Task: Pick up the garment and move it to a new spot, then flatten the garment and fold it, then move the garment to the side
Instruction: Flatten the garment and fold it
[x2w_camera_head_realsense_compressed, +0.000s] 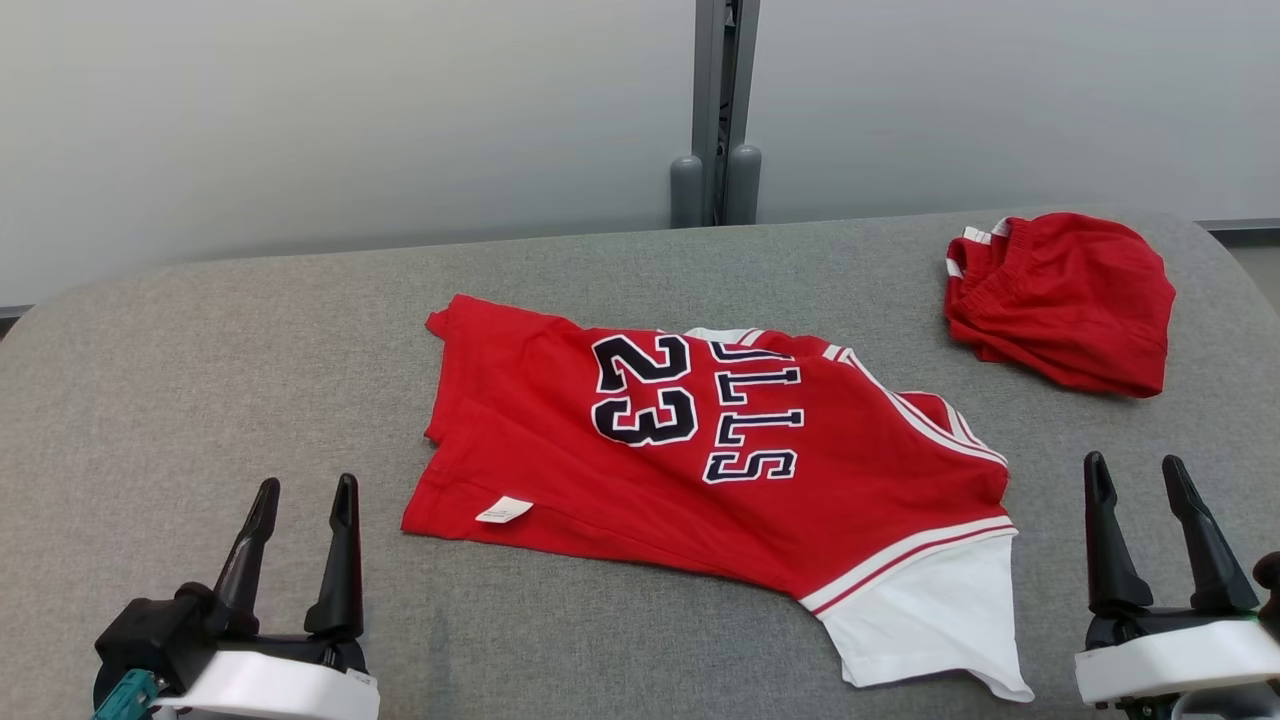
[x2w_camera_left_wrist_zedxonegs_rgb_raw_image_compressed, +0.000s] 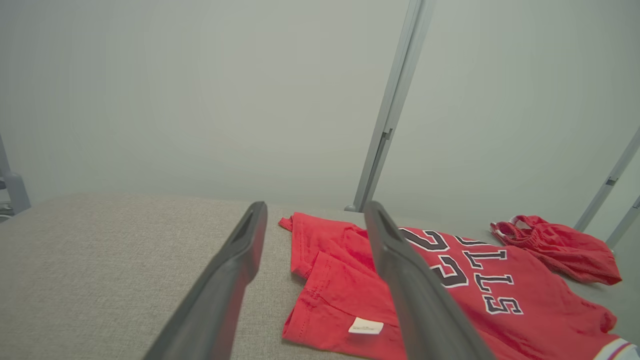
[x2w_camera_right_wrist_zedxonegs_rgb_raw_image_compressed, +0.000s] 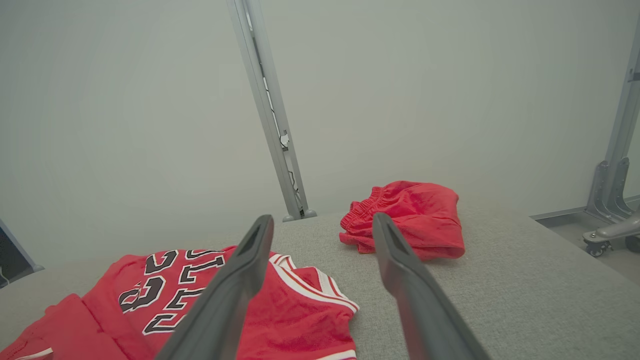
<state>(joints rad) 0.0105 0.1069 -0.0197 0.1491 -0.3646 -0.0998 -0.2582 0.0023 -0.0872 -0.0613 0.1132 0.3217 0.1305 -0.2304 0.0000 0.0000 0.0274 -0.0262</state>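
A red jersey garment (x2w_camera_head_realsense_compressed: 700, 450) with the number 23, dark letters and white trim lies loosely spread in the middle of the grey table (x2w_camera_head_realsense_compressed: 200, 380); its white part reaches the front edge at the right. The same garment (x2w_camera_left_wrist_zedxonegs_rgb_raw_image_compressed: 450, 290) appears in the left wrist view, and again as the garment (x2w_camera_right_wrist_zedxonegs_rgb_raw_image_compressed: 200, 300) in the right wrist view. My left gripper (x2w_camera_head_realsense_compressed: 303, 497) stands open at the lower left, clear of the cloth. My right gripper (x2w_camera_head_realsense_compressed: 1135, 473) stands open at the lower right, just right of the white part. Nothing is between either pair of fingers.
A bunched pair of red shorts (x2w_camera_head_realsense_compressed: 1065, 300) lies at the table's far right corner, also the shorts (x2w_camera_right_wrist_zedxonegs_rgb_raw_image_compressed: 405, 220) ahead of my right fingers. A grey post (x2w_camera_head_realsense_compressed: 718, 110) rises behind the table against pale wall panels. Bare grey cloth stretches left of the garment.
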